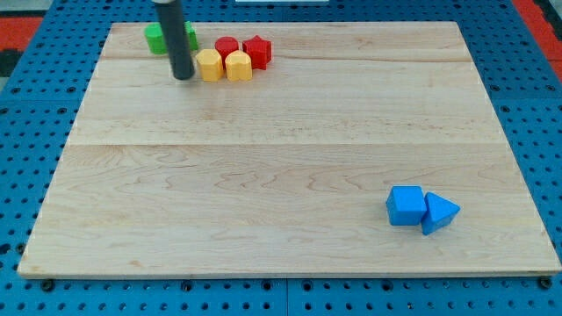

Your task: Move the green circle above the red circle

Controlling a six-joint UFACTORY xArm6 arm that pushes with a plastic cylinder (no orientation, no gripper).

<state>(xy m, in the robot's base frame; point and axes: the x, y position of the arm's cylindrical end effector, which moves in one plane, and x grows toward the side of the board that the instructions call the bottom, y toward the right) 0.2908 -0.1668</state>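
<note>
While I am watching through the single camera, a pale wooden board (290, 175) is filling most of the view, lying on a blue perforated surface (35, 79). My arm is carrying no pincer at all, so nothing is opening or closing; it is ending in a straight dark rod (174, 35) that is coming down from the view's top. My tip (183, 77) is resting on the board at about ten o'clock from the board's centre.

Partly hidden behind the rod, green blocks (158, 37) are sitting just beyond my tip, at roughly eleven o'clock from it. The rod is covering their middle, so I cannot tell their shapes or which piece is the green circle the task names.

Just to the tip's three o'clock, a yellow block with angled sides (209, 64) is sitting close to it, though I cannot tell if they are touching. A second yellow block (238, 66) is pressing against that one's right side. Behind the yellow pair, at about two o'clock from my tip, the red round block (226, 46) is sitting beside a red star-shaped block (257, 51), the two appearing to touch.

Well apart from all this, at about four o'clock from the board's centre, a blue cube-like block (406, 205) is touching a blue triangular block (439, 212) on its right.
</note>
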